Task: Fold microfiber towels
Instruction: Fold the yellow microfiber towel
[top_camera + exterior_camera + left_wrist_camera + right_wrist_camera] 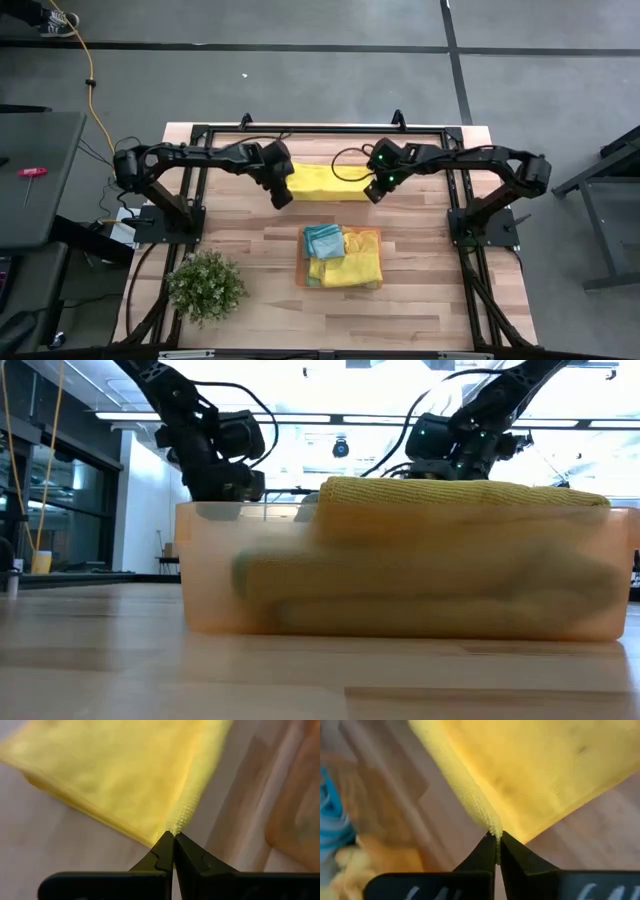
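A bright yellow microfiber towel (325, 182) lies spread between my two grippers in the far middle of the table. My left gripper (283, 196) is shut on its near left corner and my right gripper (374, 192) is shut on its near right corner. Closer to the near edge stands an orange tray (302, 270) holding folded towels, a teal one (322, 240) and yellow ones (358, 262). In the low view the tray (210, 590) fills the foreground, and a yellow towel (460, 495) rises above its rim. My left gripper pinches the yellow towel's near left corner (176, 822) between its two fingertips, slanting down from the table's left. The corner is raised and the cloth runs away from it; one layer or several, I cannot tell. My right gripper pinches the towel's near right corner (490, 824) between its two fingertips, slanting down from the table's right. A thick hemmed edge runs from the fingers; the cloth spreads away beyond them.
A small green potted plant (205, 285) stands at the near left of the table. The orange tray sits just near of the held towel. Bare wood shows to the left and right of the tray.
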{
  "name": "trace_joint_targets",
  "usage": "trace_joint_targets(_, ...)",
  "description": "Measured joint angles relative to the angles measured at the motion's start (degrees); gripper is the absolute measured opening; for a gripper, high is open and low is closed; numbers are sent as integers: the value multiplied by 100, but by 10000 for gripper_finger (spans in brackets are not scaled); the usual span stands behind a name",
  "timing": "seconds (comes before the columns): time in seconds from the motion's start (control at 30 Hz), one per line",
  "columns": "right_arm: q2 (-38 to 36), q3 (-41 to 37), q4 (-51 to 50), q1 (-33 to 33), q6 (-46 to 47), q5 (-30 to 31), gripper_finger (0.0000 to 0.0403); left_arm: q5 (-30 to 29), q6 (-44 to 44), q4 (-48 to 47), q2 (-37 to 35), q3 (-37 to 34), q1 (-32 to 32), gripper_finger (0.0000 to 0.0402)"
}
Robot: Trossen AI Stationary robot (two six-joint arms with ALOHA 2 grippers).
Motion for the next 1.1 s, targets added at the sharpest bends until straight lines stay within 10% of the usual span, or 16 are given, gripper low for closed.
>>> trace_joint_targets(1.1, 452, 0, 813, -511, 1125, 1636, 0, -1540, -44, 1456, 431, 0, 500, 0)
